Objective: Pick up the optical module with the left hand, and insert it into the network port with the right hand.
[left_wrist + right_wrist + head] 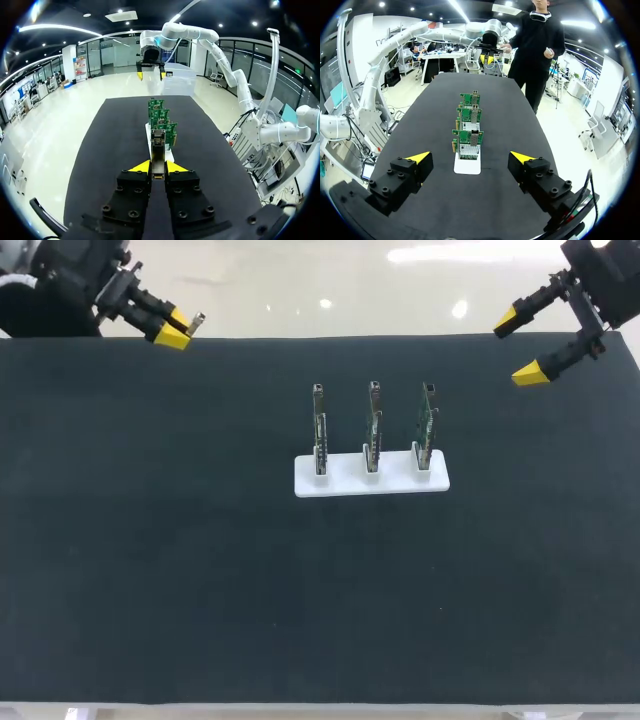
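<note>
Optical module [158,156] is clamped between the narrowly closed yellow tips of the left gripper [176,327], far back and left of the white holder [340,484]. Three circuit boards [373,426] are stood upright in that holder. The right gripper [520,348] is held with its fingers spread wide, far back and right of the holder.

Bright, even light from the ceiling lamps [120,16]; white glare spots on the glossy floor [330,300]; the black bench [150,540] looks matt; shadows are very faint.
</note>
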